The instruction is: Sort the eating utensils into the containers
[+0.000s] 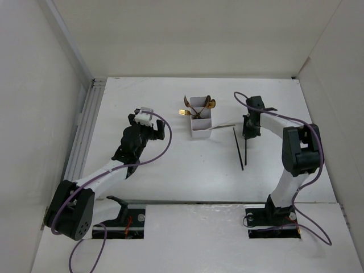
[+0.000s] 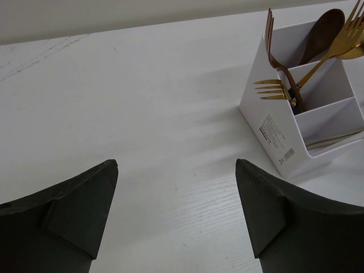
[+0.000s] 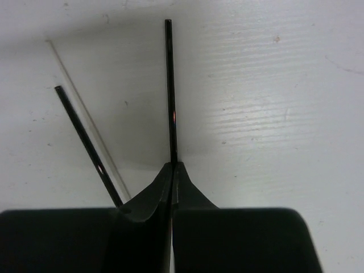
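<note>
While my right claw [image 3: 172, 166] is pinched closed on a dark chopstick [image 3: 170, 91], its fingers meet tight around the near end. The rest of the stick runs straight out from between their tips, over the table [image 3: 284, 85]. I cannot tell whether the far end touches the surface.

Just beside it to the left, a second dark chopstick [image 3: 88, 145] lies on the table. It is angled away from the held one, and its near end is hidden behind the claw. A thin silvery chopstick [image 3: 79, 96] shows faintly next to it.

Seen from above, this claw sits to the right of the white box [image 1: 199, 129], near it but apart.

My left claw [image 2: 176, 165] has its fingers [image 2: 74, 210] spread wide over the table, on the box's left side and clear of it. In the box, gold forks [image 2: 273, 89] lean out of the middle compartment, and a dark spoon [image 2: 321, 31] stands in the far one. The near compartment holds a pale stick that pokes out over the wall toward the right claw.
</note>
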You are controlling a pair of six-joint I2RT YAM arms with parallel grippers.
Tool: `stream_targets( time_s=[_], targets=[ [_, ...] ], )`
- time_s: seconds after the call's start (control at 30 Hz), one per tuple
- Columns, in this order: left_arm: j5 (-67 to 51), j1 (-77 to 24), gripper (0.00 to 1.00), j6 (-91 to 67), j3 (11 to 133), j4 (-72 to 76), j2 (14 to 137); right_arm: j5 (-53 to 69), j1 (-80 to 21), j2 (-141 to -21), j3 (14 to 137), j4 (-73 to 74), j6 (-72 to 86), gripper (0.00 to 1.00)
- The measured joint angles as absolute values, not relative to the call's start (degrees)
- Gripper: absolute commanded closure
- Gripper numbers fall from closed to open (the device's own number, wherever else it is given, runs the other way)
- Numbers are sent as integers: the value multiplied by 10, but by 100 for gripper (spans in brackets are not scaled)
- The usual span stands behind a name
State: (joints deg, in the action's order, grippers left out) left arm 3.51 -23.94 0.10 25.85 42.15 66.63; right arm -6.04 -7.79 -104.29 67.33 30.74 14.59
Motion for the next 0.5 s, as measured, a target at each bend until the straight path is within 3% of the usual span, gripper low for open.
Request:
stream_targets(
  time_s=[0.2, 0.5],
  targets=[
    [35, -239, 18, 1, 258, 421, 666, -122, -78, -1023, 674, 320, 149, 100],
    [35, -239, 18, 1, 258, 421, 666, -232, -71, -813, 674, 292, 168, 100]
  ],
)
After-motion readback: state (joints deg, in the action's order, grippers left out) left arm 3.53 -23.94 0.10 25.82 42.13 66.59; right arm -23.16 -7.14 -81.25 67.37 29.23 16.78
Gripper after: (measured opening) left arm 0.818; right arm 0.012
